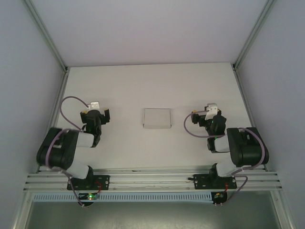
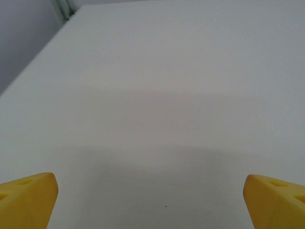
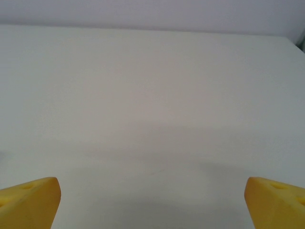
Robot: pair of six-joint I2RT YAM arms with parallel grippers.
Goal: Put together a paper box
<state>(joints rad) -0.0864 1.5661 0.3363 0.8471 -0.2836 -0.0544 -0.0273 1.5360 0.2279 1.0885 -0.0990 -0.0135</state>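
Paper box (image 1: 156, 118): on desk (image 1: 124, 86), between left pincer (image 1: 95, 110) and right pincer (image 1: 210, 112), both open, empty. Risk: light card skidding when pinched.

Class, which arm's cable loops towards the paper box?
The right arm's cable: its loop bulges inward towards the paper box, whereas the left arm's cable arcs outward.

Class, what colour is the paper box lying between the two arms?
White; the paper box shows best in the top external view.
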